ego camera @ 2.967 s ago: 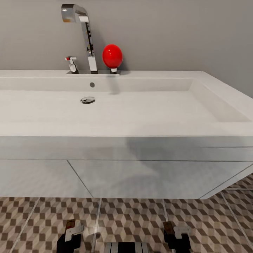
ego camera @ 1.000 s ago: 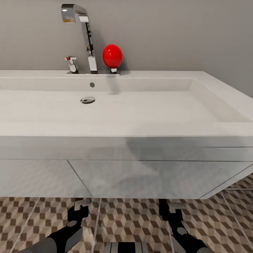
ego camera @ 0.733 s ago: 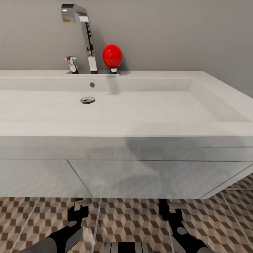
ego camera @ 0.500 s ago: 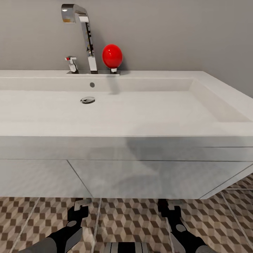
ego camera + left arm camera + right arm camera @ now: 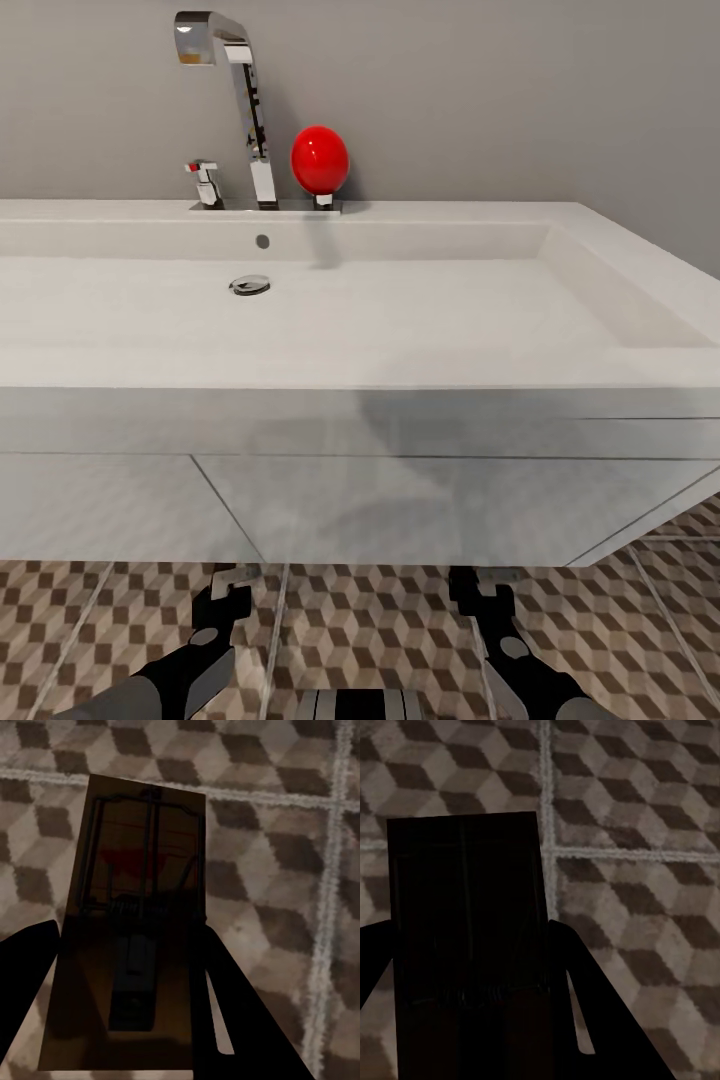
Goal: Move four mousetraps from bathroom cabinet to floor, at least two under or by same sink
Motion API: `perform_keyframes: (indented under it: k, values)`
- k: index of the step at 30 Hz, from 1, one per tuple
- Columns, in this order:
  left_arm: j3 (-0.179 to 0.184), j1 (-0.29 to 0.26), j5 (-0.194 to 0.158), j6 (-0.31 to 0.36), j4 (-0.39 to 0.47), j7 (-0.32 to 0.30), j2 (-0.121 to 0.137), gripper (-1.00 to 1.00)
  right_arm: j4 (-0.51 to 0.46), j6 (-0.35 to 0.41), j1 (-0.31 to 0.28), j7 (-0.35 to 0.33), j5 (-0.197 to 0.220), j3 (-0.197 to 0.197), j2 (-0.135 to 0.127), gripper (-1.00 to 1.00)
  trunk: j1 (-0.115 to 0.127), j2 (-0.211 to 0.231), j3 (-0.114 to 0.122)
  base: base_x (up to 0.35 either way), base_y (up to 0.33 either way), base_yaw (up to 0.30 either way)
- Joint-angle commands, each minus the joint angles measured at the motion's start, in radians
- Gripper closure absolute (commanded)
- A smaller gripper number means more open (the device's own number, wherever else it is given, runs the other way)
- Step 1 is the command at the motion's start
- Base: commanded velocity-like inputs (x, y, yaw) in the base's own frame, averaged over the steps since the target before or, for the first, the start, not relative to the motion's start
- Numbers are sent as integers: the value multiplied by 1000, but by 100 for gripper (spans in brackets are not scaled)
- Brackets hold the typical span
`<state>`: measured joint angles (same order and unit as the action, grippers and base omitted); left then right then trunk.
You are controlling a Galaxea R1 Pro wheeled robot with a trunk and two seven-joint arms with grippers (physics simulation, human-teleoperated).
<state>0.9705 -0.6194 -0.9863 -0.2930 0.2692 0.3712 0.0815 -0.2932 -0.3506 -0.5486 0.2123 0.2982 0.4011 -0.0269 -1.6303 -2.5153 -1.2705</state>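
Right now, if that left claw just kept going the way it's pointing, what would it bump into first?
Most likely the bathroom floor. The left gripper holds a mousetrap between its fingers and points down at the patterned tiles, so the trap's far edge would probably touch first. How near is unclear.

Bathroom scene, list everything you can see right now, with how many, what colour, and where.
Sink: one, white, across the middle, on a wall-hung vanity.
Faucet: one, chrome, behind the basin.
Small chrome handle: one, left of the faucet.
Red ball-like object: one, right of the faucet.
Drain: one, chrome, in the basin.
Floor: brown, beige and white cube tiles, below the vanity.
Mousetraps: two, tan wood in shadow, one between the left gripper fingers, one between the right gripper fingers.
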Motion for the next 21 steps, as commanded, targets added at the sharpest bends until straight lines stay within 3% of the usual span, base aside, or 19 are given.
perform_keyframes:
  k: [1,21]
  values:
    - [8,0,-8,-3,2,6,1,100,0,-4,-1,2,12,9,-1,100,0,0,-1,0,0,0]
    - [8,0,-8,-5,3,7,-1,100,0,-4,-1,2,13,9,-1,100,-1,-1,-8,0,0,0]
